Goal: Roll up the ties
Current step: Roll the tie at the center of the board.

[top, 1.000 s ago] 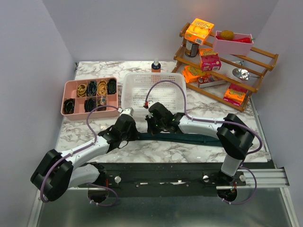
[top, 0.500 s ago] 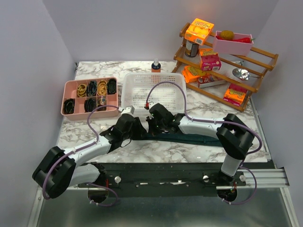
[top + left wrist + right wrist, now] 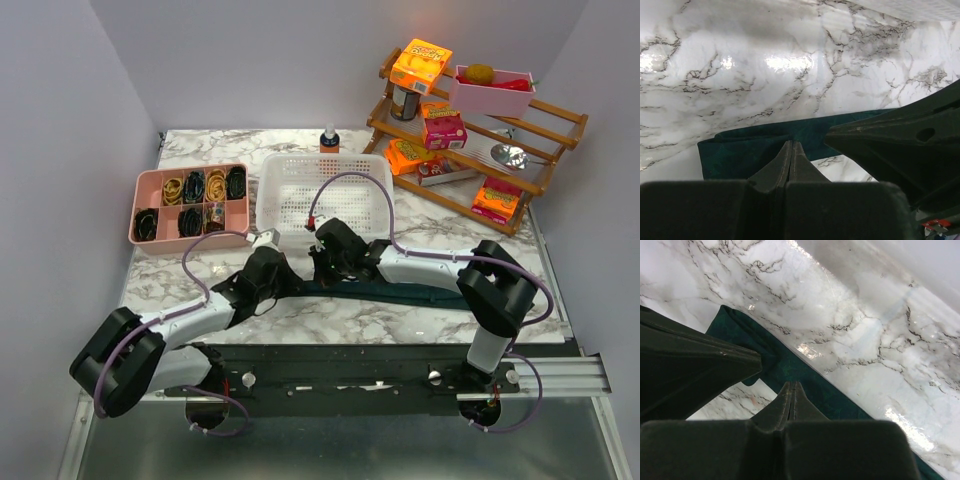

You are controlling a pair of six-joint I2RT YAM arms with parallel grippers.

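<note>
Necktie (image 3: pixel 420 294) lies stretched across the marble table (image 3: pixel 330 320). Left claw (image 3: pixel 791 144) and right claw (image 3: pixel 792 386) are both pinched shut on it.

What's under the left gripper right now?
The dark tie, its end folded over on itself on the marble table. The shut left gripper covers the fabric beneath its tips, so a pinch cannot be confirmed.

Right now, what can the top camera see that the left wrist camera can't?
Only the top camera shows the pink tray, the wooden rack and the little bottle. Only the left wrist camera shows the left gripper up close, shut, with its tips at the end of the tie. Both show that dark tie lying on the marble table.
</note>
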